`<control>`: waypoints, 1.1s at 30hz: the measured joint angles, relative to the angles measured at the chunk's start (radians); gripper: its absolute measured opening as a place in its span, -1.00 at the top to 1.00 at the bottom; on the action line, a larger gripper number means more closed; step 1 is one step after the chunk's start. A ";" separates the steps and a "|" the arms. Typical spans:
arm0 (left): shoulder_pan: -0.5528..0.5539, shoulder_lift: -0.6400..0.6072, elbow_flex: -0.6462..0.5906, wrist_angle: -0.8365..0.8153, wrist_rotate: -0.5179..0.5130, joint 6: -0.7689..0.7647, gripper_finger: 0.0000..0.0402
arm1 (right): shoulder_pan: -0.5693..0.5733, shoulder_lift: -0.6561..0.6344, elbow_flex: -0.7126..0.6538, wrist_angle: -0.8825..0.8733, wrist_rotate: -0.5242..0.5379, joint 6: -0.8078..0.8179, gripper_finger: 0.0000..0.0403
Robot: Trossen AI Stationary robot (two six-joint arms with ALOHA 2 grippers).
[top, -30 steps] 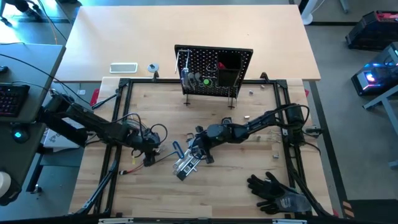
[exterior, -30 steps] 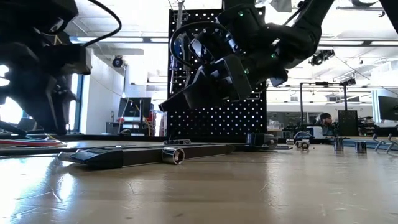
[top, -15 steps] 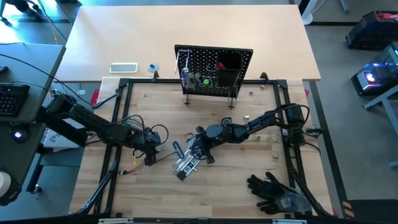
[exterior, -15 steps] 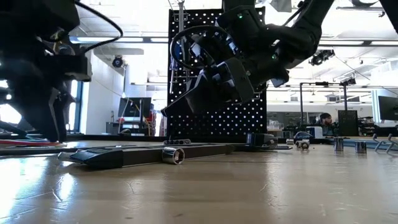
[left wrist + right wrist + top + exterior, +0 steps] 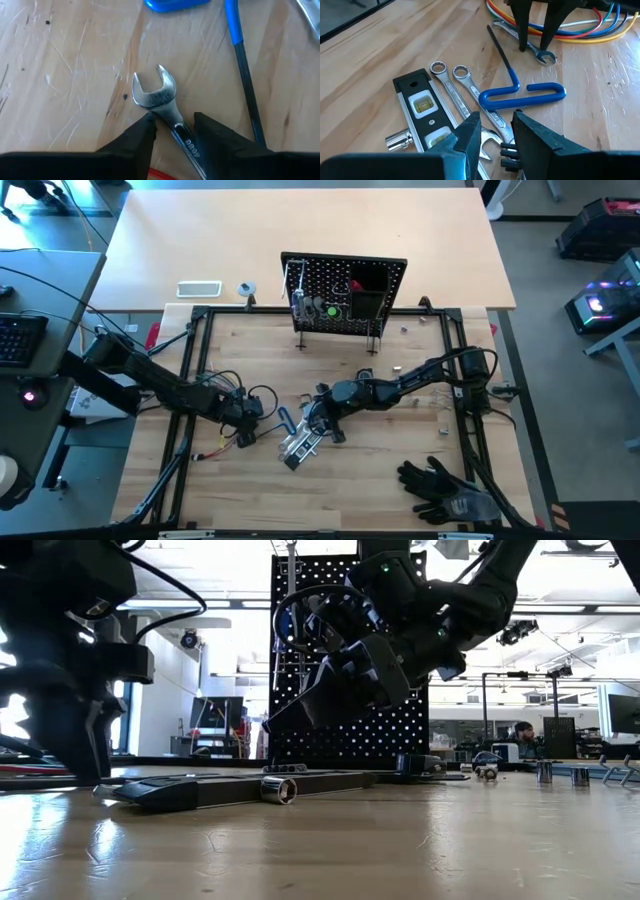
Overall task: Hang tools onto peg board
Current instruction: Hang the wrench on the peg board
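Note:
A silver open-end wrench (image 5: 157, 95) lies flat on the wooden table, also in the right wrist view (image 5: 542, 56). My left gripper (image 5: 172, 120) is open, pointing down, with one finger on each side of the wrench's shaft; it stands left of the tool pile (image 5: 245, 420). My right gripper (image 5: 495, 122) is open and empty, slanting above the pile (image 5: 316, 423). Under it lie two silver ring wrenches (image 5: 455, 85), a blue-handled hex key (image 5: 520, 95), a black level (image 5: 422, 105) and a socket (image 5: 397, 140). The black peg board (image 5: 345, 290) stands upright at the far side. My left gripper straddles the wrench's shaft just behind its open jaw end (image 5: 167, 117), coming from above with the fingers across the shaft. One finger (image 5: 147, 130) looks close against the shaft, but I cannot tell whether it touches. The wrench lies flat on the table.
A bundle of coloured wires (image 5: 580, 30) lies beside the left gripper. Black gloves (image 5: 445, 488) lie at the near right. A black metal frame (image 5: 190, 380) borders the wooden work area. Small bits (image 5: 398, 367) lie in front of the peg board, which carries a black bin (image 5: 368, 292).
My left gripper has gone down and a little toward the table's right edge, onto the open-end wrench beside the tool pile. The tools have stayed where they were.

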 joint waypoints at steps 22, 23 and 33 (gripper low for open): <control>0.137 0.037 -0.010 0.249 -0.041 0.246 0.80 | 0.000 0.000 0.000 -0.024 -0.001 0.021 0.47; 0.154 0.048 -0.010 0.278 -0.048 0.262 0.80 | 0.000 0.000 0.000 -0.028 -0.003 0.020 0.47; 0.342 0.242 -0.002 0.632 0.007 0.411 0.80 | 0.000 -0.030 0.000 -0.123 0.026 0.013 0.47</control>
